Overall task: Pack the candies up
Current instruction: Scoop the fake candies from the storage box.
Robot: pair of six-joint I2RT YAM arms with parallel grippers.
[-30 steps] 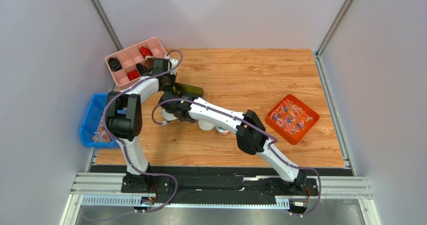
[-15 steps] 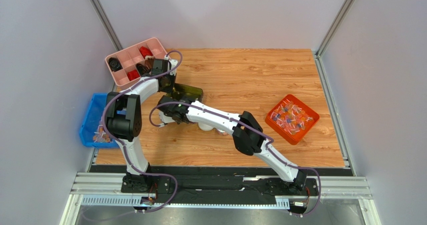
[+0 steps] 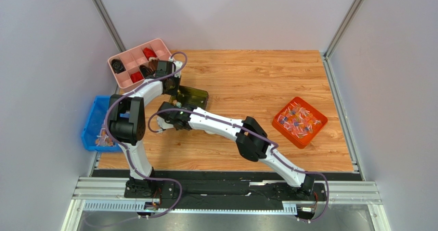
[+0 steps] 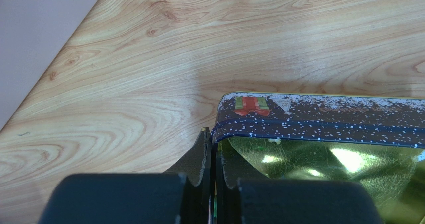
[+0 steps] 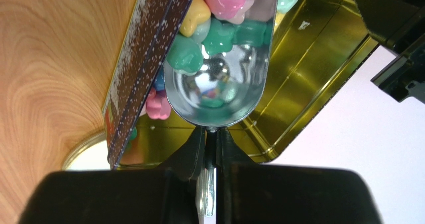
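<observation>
Your left arm [image 3: 146, 89] stretches forward along the left side of the bench, and your left tool [image 4: 212, 137] is pinched shut on the wall of the tin [image 4: 324, 122]. Your right arm [image 3: 221, 124] reaches low across to the left with its elbow bent. Your right tool [image 5: 211, 134] is clamped on the handle of the scoop [image 5: 219, 92].

Metal scoop [image 5: 214, 97] pinched by its handle in right gripper [image 5: 211, 143], jaws tight. Pastel candies [image 5: 185, 53] in scoop, over open gold-lined tin [image 5: 304, 74].
</observation>
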